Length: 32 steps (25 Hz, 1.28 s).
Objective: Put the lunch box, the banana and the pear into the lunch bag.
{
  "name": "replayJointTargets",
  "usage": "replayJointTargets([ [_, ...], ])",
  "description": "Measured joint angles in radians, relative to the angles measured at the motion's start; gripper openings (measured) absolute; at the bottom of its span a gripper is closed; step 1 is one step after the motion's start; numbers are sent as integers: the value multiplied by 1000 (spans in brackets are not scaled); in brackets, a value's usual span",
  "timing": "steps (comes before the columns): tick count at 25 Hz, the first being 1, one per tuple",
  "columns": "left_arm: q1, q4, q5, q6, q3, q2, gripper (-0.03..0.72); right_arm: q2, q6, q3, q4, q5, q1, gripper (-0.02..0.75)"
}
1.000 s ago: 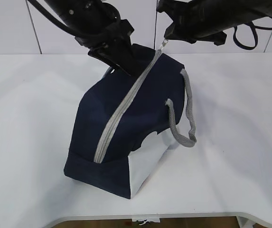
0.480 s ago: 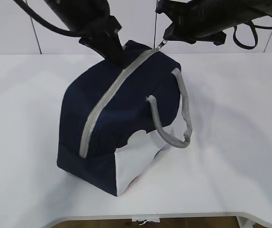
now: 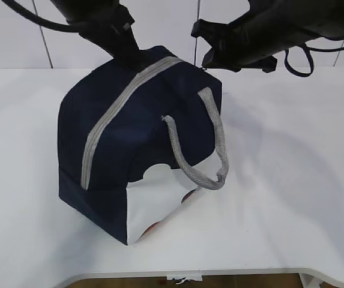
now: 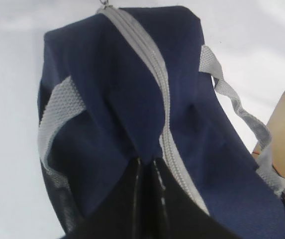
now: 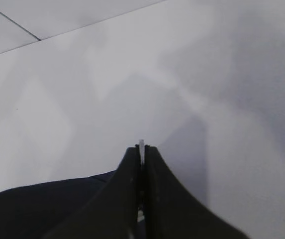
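While the zipped bag (image 3: 138, 141) sits mid-frame on the counter (image 3: 292, 198), the left pincer (image 4: 147, 167) pinches its navy fabric and the right pincer (image 5: 142, 149) clamps the ring pull (image 5: 142, 145).

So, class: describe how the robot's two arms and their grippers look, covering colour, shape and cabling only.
Both arms are black with a dull sheen. The left gripper and right gripper each end in two slim black fingers tapering to narrow tips. Loose black cables loop along the left arm; another black cable loop hangs under the right arm.
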Motion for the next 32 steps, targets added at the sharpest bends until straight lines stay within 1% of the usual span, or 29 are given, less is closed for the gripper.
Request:
replayJointTargets([
  [16, 0, 13, 20, 4, 2, -52, -7, 114, 0, -2, 12, 39, 0, -11],
  [32, 0, 41, 25, 4, 2, -52, -7, 119, -1, -2, 13, 78, 0, -11],
])
